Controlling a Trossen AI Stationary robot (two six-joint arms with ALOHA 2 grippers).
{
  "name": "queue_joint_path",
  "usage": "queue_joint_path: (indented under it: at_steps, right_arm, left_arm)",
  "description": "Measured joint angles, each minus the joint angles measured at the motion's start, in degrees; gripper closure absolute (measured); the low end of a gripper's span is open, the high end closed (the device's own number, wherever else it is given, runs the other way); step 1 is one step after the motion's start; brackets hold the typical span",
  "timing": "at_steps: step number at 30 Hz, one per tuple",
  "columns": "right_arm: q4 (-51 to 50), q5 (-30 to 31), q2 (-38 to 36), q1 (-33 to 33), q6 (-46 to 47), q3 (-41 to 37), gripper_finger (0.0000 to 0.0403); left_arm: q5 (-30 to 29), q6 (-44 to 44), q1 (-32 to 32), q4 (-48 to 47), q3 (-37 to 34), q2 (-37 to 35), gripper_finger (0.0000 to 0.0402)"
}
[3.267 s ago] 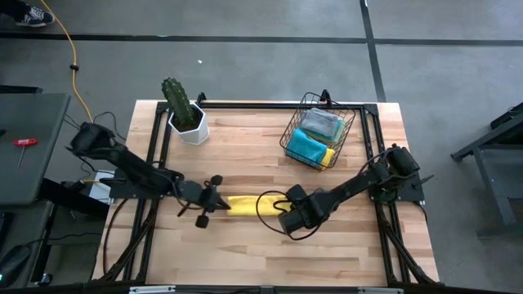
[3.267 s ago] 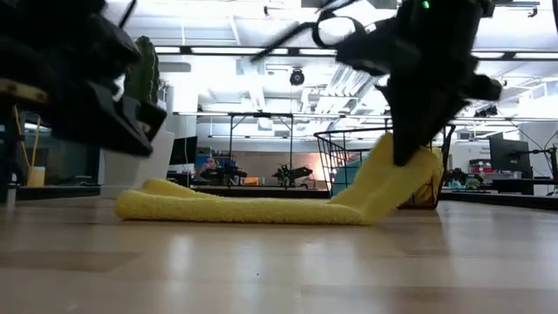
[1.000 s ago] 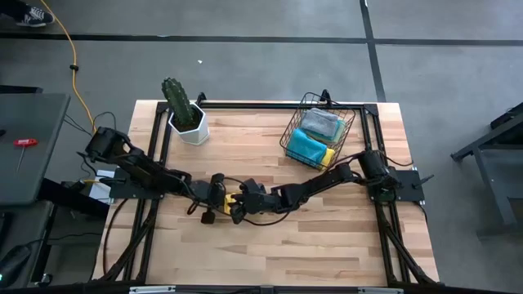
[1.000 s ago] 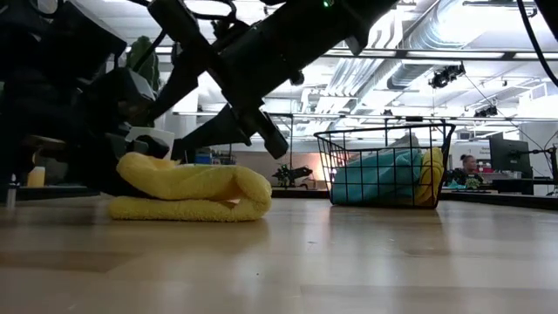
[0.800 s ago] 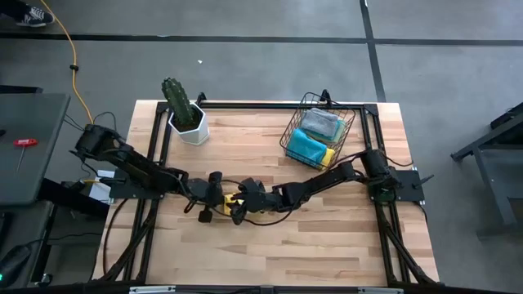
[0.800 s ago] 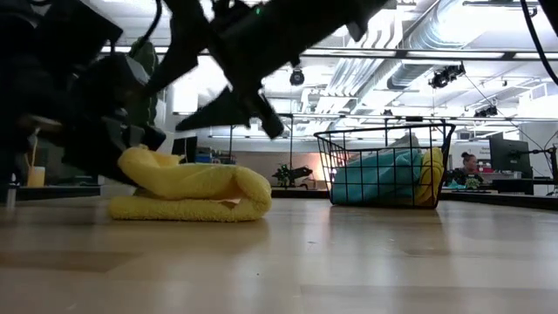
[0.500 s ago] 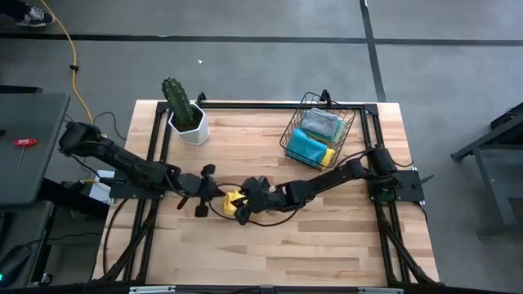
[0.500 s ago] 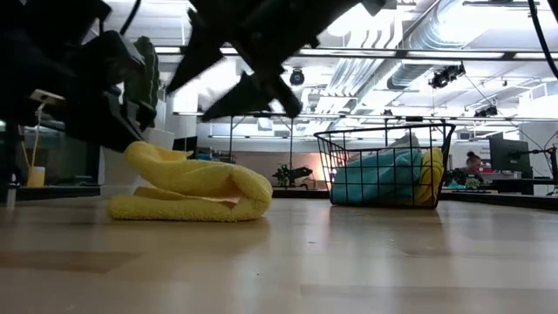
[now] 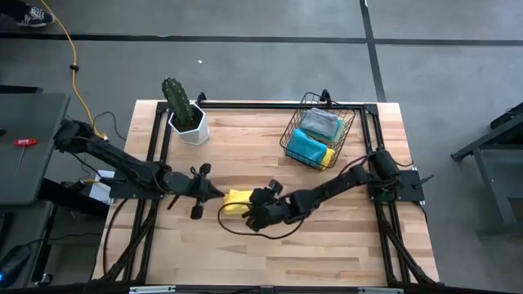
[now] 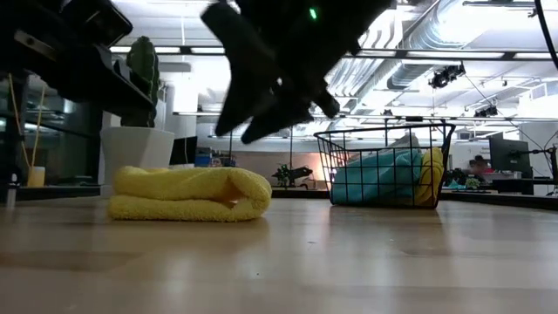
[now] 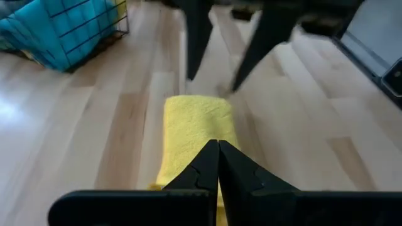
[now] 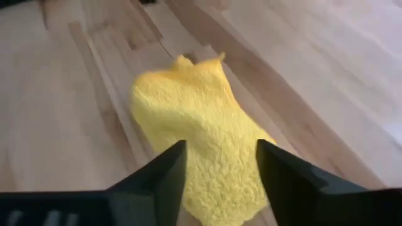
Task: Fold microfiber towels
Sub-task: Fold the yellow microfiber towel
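In the high view, the yellow towel (image 9: 237, 199) is lying folded small in the middle of the table (image 9: 327, 245), between the left gripper (image 9: 214, 194), whose fingers are closed on nothing, and the right gripper (image 9: 258, 206), whose fingers are standing wide and empty. Other towels (image 9: 315, 135) are sitting in the wire basket (image 9: 292, 128); whether folded, one cannot tell.

In the low view, the yellow towel is resting doubled over, free of both grippers.

In the wrist views, both grippers are looking at it without touching.
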Motion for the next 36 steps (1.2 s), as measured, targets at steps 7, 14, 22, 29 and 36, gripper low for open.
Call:
queue_joint_path:
  at_steps: [7,14,22,29,36]
  right_arm:
    - [11.0,0.6,0.2,-0.3,1.5,-9.3,0.0349]
    - [24.0,-1.3,0.2,-0.7,-2.3,-14.2,0.0375]
    - [18.3,-6.2,0.2,0.2,-3.0,-14.2,0.0397]
    - [11.5,-6.8,0.2,0.4,-3.0,-14.2,0.0401]
    - [11.7,-5.3,-2.3,1.1,-8.2,-14.1,0.04]
  left_arm:
    - [0.0,0.2,-0.2,7.6,0.0,8.4,0.0401]
    - [-0.6,0.9,2.1,18.5,0.0,20.2,0.0401]
    - [1.2,0.3,3.8,23.2,0.0,29.7,0.0401]
    - [1.2,0.3,5.7,24.0,0.1,34.8,0.0401]
    - [1.6,1.4,6.5,23.9,0.0,34.0,0.0401]
